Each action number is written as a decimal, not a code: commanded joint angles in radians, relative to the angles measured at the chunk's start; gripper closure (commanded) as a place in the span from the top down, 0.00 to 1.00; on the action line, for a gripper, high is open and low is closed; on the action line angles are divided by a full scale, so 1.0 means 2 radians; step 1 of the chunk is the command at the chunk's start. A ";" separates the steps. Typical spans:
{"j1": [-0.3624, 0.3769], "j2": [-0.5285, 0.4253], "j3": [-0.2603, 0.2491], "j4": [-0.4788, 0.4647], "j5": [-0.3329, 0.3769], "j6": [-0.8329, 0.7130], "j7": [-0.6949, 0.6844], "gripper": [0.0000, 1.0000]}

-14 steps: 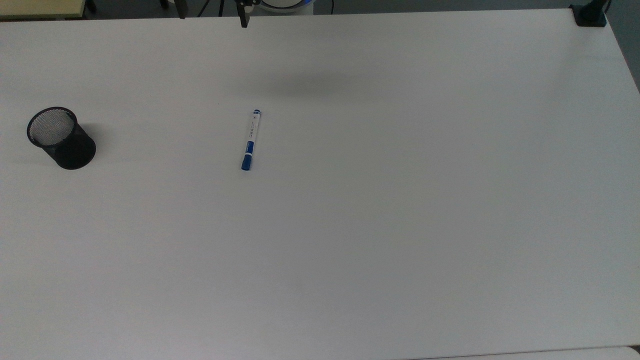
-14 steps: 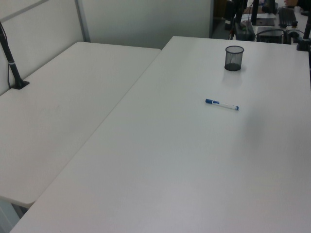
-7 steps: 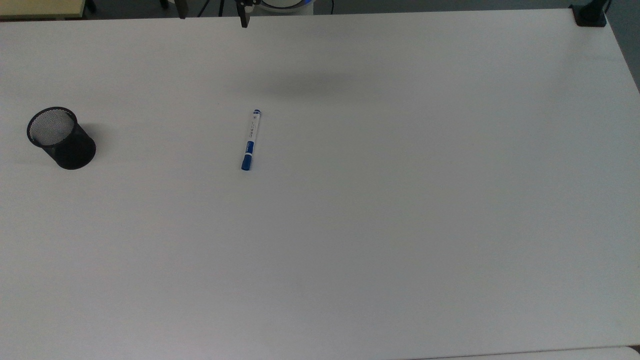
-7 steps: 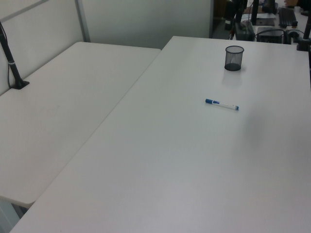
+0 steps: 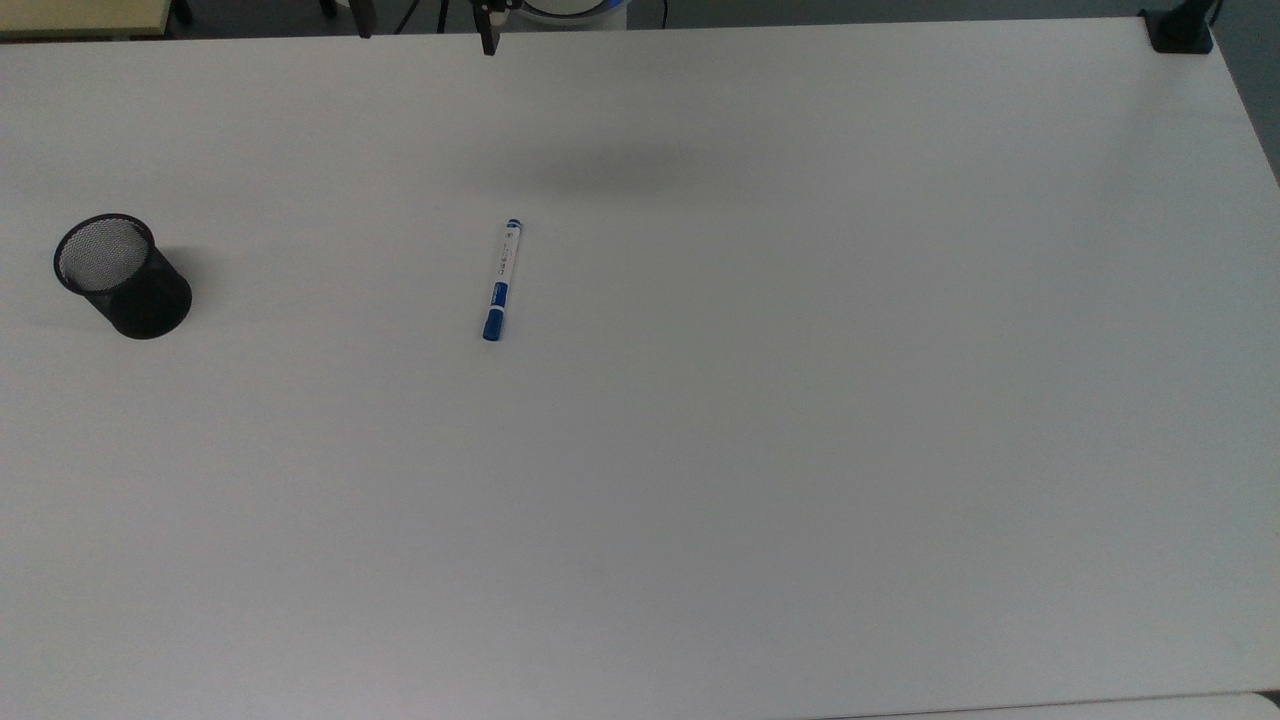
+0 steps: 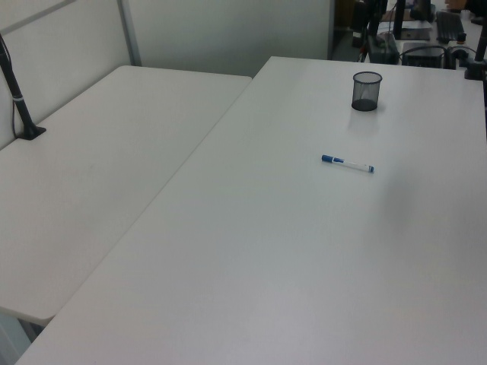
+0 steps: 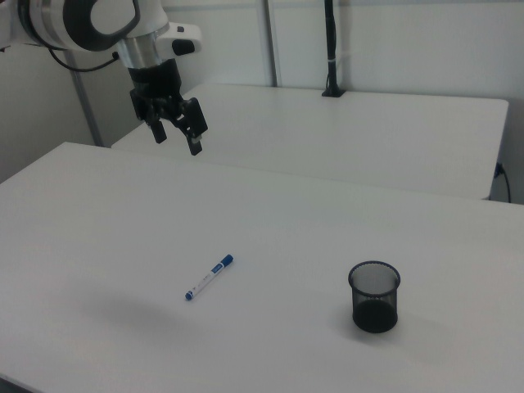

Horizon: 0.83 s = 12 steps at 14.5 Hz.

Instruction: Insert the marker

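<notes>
The marker (image 5: 501, 281) is lying flat on the white counter (image 5: 760, 420), pointing near to far in the top view, with its blue cap at the near end and the small blue end farthest away. In the right view the marker (image 7: 209, 277) is sitting left of the black mesh cup (image 7: 374, 296), well apart from it. The cup (image 5: 121, 275) is standing upright near the top view's left edge, and in the left view the cup (image 6: 366, 90) is standing beyond the marker (image 6: 347, 163). The pincer (image 7: 176, 133) is hanging in the air high above the counter in the right view, up at the right view's left, its two fingers spread wide and holding nothing, well apart from the marker. A second white counter (image 6: 91, 175) is standing alongside.
</notes>
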<state>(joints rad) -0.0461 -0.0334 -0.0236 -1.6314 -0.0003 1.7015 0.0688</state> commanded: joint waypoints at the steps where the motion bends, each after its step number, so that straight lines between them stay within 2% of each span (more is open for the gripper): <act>1: 0.003 -0.007 -0.003 -0.016 -0.006 0.008 -0.065 1.00; 3: -0.001 -0.002 -0.003 -0.023 -0.006 0.010 -0.127 1.00; 4: -0.003 0.005 -0.003 -0.024 -0.008 0.010 -0.134 1.00; 6: -0.004 0.020 -0.002 -0.036 -0.036 0.021 -0.128 1.00; 8: 0.001 0.025 0.000 -0.068 -0.052 0.057 -0.097 1.00; 12: 0.002 0.040 0.005 -0.121 -0.062 0.143 -0.013 1.00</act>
<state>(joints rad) -0.0493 0.0443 -0.0218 -1.7853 -0.0925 1.8820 -0.0625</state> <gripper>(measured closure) 0.000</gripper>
